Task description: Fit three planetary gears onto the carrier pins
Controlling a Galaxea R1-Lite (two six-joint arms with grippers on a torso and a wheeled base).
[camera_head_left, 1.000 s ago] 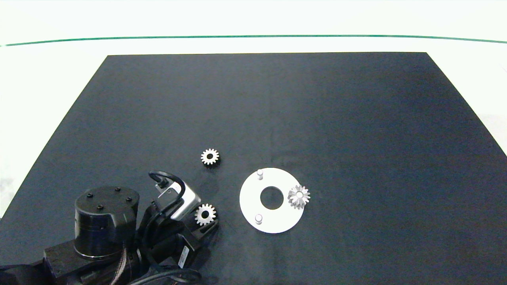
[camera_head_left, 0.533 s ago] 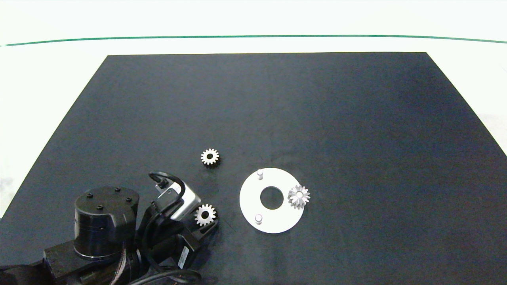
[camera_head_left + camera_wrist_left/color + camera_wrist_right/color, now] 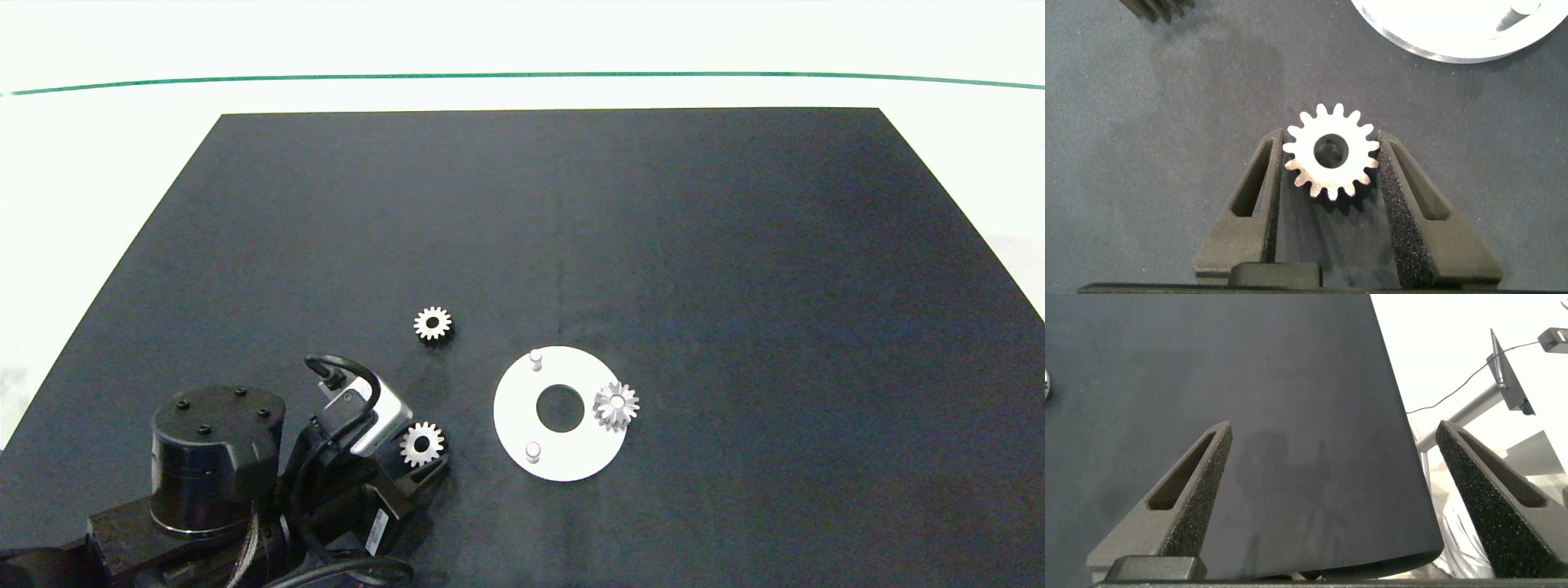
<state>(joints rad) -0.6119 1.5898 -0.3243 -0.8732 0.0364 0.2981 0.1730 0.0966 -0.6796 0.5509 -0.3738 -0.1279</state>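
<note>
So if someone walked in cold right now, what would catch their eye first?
Probably the white carrier disc near the mat's front centre, with one gear seated on its right-side pin and two pins bare. Next, the left hand at front left, closed on a second gear, with a third gear lying loose just beyond.

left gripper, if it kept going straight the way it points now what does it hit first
The left gripper already has a planetary gear between its fingers, so that comes first. Beyond it, the white disc lies roughly ahead, though depth and exact heading are hard to judge.
</note>
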